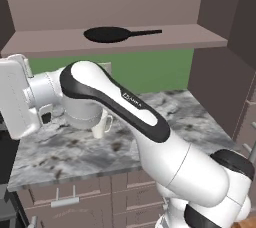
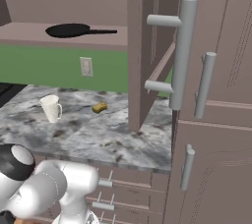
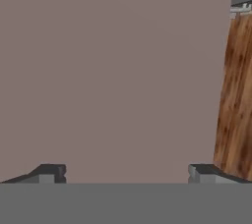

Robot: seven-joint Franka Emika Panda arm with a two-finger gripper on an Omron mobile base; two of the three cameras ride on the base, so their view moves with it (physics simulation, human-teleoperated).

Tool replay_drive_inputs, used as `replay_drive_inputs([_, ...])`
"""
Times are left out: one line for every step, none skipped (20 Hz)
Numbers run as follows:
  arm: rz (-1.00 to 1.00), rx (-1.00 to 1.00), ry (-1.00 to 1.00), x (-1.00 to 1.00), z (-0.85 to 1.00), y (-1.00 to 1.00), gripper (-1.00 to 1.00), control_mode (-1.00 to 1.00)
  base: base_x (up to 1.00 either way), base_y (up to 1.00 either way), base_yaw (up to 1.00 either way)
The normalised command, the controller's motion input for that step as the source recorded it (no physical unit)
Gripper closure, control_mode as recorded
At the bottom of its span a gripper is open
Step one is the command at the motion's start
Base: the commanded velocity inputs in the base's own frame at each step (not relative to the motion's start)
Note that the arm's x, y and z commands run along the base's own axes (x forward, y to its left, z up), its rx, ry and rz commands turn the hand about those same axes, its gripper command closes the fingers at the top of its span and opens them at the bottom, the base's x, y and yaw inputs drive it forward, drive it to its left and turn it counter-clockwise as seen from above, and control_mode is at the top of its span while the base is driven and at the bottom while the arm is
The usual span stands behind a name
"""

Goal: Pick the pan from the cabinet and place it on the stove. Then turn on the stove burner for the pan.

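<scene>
I find the pan (image 1: 106, 34) lying flat on the open cabinet (image 1: 165, 37) shelf, untouched. My gripper (image 3: 125, 173) stands spread wide, empty. I judge the pan rigid and fairly heavy; its thin handle looks the best hold.

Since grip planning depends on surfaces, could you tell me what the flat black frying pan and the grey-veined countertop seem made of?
The flat black frying pan looks like matte dark metal, uniformly black without shine. The grey-veined countertop resembles polished marble or granite, judging by its mottling.
</scene>
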Motion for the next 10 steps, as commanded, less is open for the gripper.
replay_drive_inputs([0.03,0.00,-0.18,0.00,0.12,-0.63,-1.00,-1.00,0.00,0.00,0.00])
replay_drive_inputs([0.03,0.00,-0.19,0.00,0.16,-0.64,-1.00,-1.00,0.00,0.00,0.00])
replay_drive_inputs([0.04,0.00,-0.20,0.00,0.16,-0.65,-1.00,-1.00,0.00,0.00,0.00])
replay_drive_inputs([0.04,0.00,-0.19,0.00,0.18,-0.65,-1.00,-1.00,0.00,0.00,0.00])
replay_drive_inputs([0.04,0.00,-0.21,0.00,0.22,-0.66,-1.00,-1.00,0.00,0.00,0.00])
replay_drive_inputs([0.05,0.00,-0.23,0.00,0.26,-0.67,-1.00,-1.00,0.00,0.00,0.00])
replay_drive_inputs([0.05,0.00,-0.24,0.00,0.26,-0.64,-1.00,-1.00,0.00,0.00,0.00])
replay_drive_inputs([0.05,0.00,-0.25,0.00,0.25,-0.61,-1.00,-1.00,0.00,0.00,0.00])
replay_drive_inputs([0.05,0.00,-0.28,0.00,0.24,-0.59,-1.00,-1.00,0.00,0.00,0.00])
replay_drive_inputs([0.06,0.00,-0.32,0.00,0.19,-0.58,-1.00,-1.00,0.00,0.00,0.00])
